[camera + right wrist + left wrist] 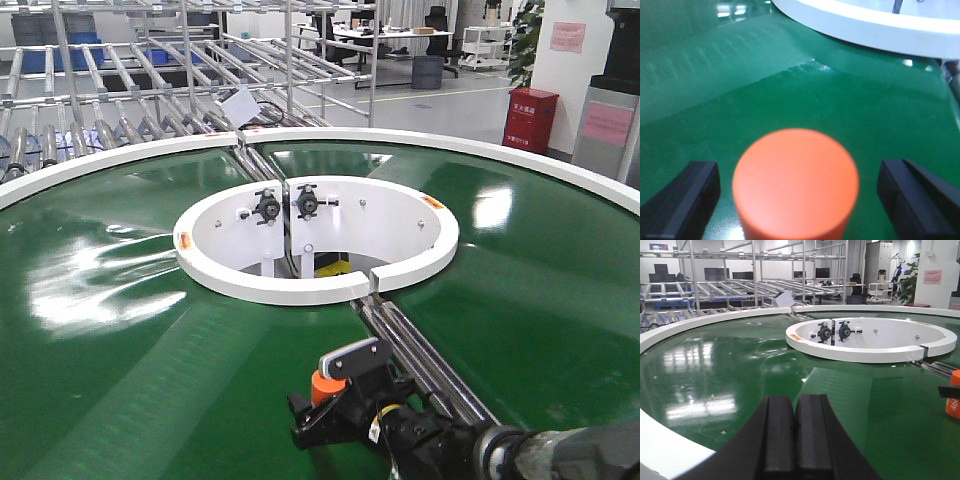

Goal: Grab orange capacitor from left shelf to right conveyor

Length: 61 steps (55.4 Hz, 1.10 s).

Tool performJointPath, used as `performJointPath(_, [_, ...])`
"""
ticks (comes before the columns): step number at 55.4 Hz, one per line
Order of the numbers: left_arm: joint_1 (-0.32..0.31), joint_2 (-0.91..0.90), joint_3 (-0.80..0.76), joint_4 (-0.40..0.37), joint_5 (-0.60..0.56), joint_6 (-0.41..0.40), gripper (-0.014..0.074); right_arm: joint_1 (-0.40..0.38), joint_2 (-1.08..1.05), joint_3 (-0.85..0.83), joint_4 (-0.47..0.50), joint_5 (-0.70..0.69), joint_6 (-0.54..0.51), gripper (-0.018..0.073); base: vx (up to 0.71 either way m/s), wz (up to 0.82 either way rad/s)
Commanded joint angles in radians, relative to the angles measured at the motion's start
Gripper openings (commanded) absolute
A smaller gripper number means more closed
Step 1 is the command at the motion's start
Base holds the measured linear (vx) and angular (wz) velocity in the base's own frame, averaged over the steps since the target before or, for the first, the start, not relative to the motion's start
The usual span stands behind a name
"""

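Status: the transfer is judged almost complete. The orange capacitor (796, 185) stands upright on the right conveyor (120, 330), on the glossy green belt between the white inner ring (300, 285) and the near edge of the belt. It is no longer on the left shelf (110, 110), whose metal rails lie beyond the far rim, well apart from the right tool.

Right tool (799, 197): spread. In the right wrist view both fingers (682, 200) flank the capacitor with visible green belt on each side; neither pad touches it. The capacitor sits centred between them, directly in front of the camera.

Left tool (792, 440): pads pressed together, holding nothing, hovering low over the belt. From the left tool, the capacitor appears far off to its right side, at the picture edge.

Remaining work, as judged: withdraw the right tool backward without brushing the cylinder. Whether the base rests fully flat on the belt cannot be confirmed, since the base is only partly visible.
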Motion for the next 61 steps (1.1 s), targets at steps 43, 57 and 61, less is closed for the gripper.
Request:
performJointPath(43, [-0.009, -0.010, 0.032, -0.006, -0.082, -0.001, -0.0006, -0.006, -0.860, 0.430, -0.041, 0.577, -0.088, 0.0523, 0.00, 0.00])
performJointPath(57, [-0.009, -0.010, 0.032, -0.006, -0.082, -0.001, -0.0006, -0.006, -0.948, 0.480, -0.053, 0.696, -0.089, 0.0470, 0.00, 0.00])
performJointPath(61, [-0.009, -0.010, 0.032, -0.006, -0.082, -0.001, -0.0006, -0.006, -0.949, 0.480, -0.049, 0.723, -0.089, 0.0424, 0.00, 0.00])
